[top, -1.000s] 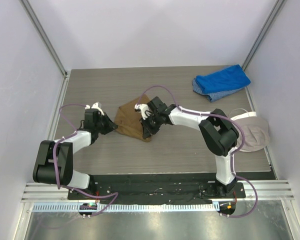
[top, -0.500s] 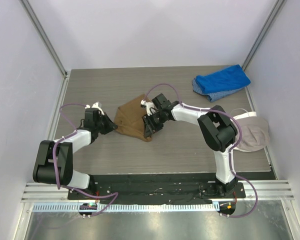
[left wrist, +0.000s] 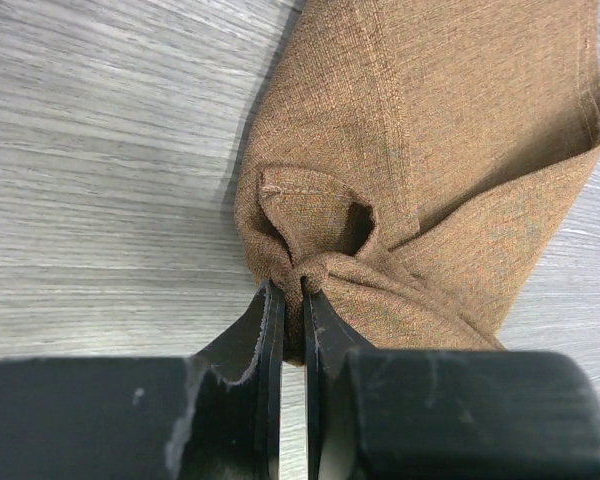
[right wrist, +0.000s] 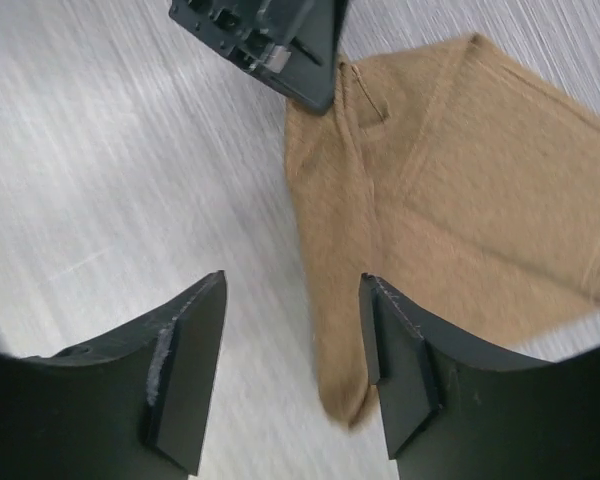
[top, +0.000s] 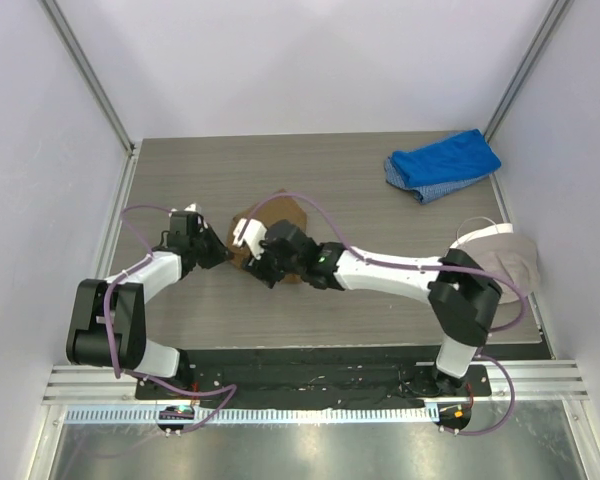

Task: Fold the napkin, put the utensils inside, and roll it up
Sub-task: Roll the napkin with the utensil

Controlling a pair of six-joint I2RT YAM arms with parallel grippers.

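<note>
Tan-brown cloth is the mark for everything else: the napkin lies folded on the grey wood-grain table. To the napkin's left the left arm reaches in low. The left gripper has its jaws pressed nearly together on the napkin's left corner. The left wrist view shows that corner bunched into a small pucker right at the fingertips, while the rest of the napkin spreads away in flat folded layers with a stitched hem along one edge. Just right of that pinch, over the napkin's near-left edge, hangs the right gripper. Its jaws stand well apart, with only table and the cloth's edge showing between them; whether its fingers touch the napkin I cannot tell. In the right wrist view the napkin spreads to the right of the right gripper, and the black left gripper sits at the napkin's far corner. The right arm stretches away from the napkin's near side to the right. Well right of the napkin and farther back lies a blue cloth; well right of the napkin and nearer, a beige-and-white cap-like item.
</note>
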